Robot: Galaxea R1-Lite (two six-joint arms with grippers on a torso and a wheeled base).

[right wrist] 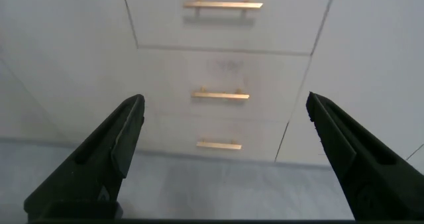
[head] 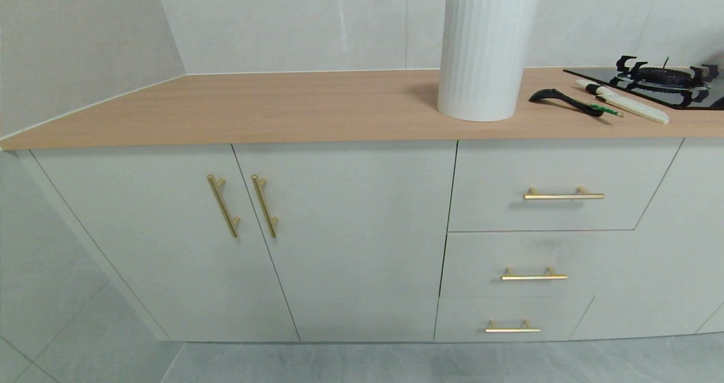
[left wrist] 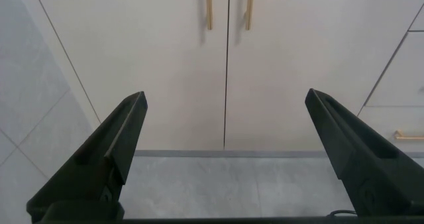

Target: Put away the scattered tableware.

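On the wooden countertop [head: 283,106] at the right lie a black-handled utensil [head: 563,101], a small green-and-black piece [head: 605,110] and a long white knife-like tool [head: 628,104]. A tall white ribbed container [head: 485,55] stands just left of them. My left gripper [left wrist: 225,98] is open and holds nothing, low down and facing the double cabinet doors [left wrist: 227,65]. My right gripper [right wrist: 225,98] is also open and holds nothing, facing the stack of drawers [right wrist: 225,65].
A black gas hob [head: 662,80] sits at the far right of the counter. Below are two doors with gold handles [head: 223,205] and three drawers with gold handles [head: 564,195]. Tiled walls close off the back and left, and grey floor [head: 339,363] lies before the cabinets.
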